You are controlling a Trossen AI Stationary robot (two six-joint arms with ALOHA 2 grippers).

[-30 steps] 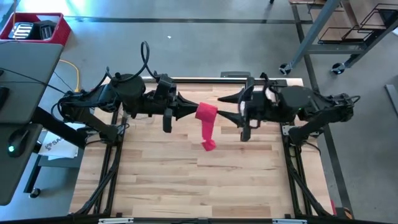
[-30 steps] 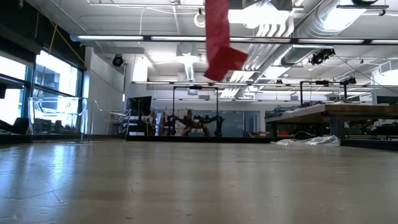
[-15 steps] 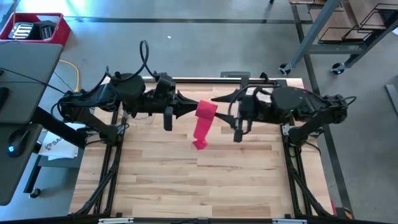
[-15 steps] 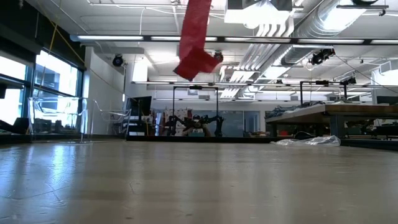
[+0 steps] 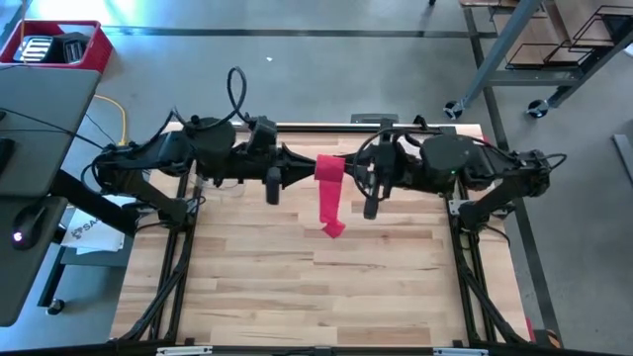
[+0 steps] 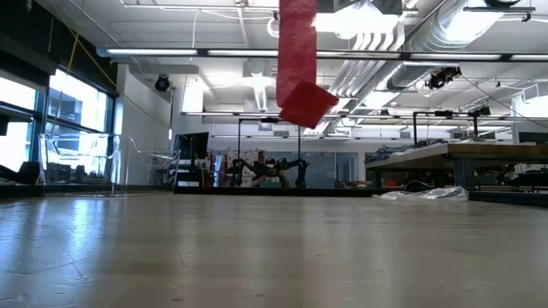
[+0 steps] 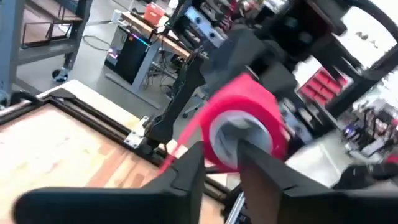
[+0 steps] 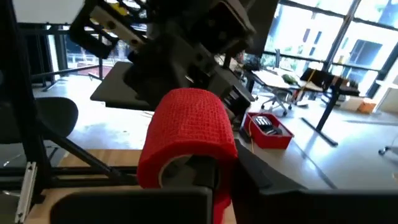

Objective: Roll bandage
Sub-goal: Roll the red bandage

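Rolling in mid-air: the bandage (image 5: pixel 329 170) roll sits between the left hand (image 5: pixel 297 168) and right hand (image 5: pixel 348 170), above the tabletop (image 5: pixel 297 267). Right fingers pinch its edge; left fingers straddle its core, grip uncertain. Loose tail needs steady tension.

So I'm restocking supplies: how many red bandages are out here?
1. The bandage is held in the air between the left gripper and right gripper, its loose tail hanging toward the table.
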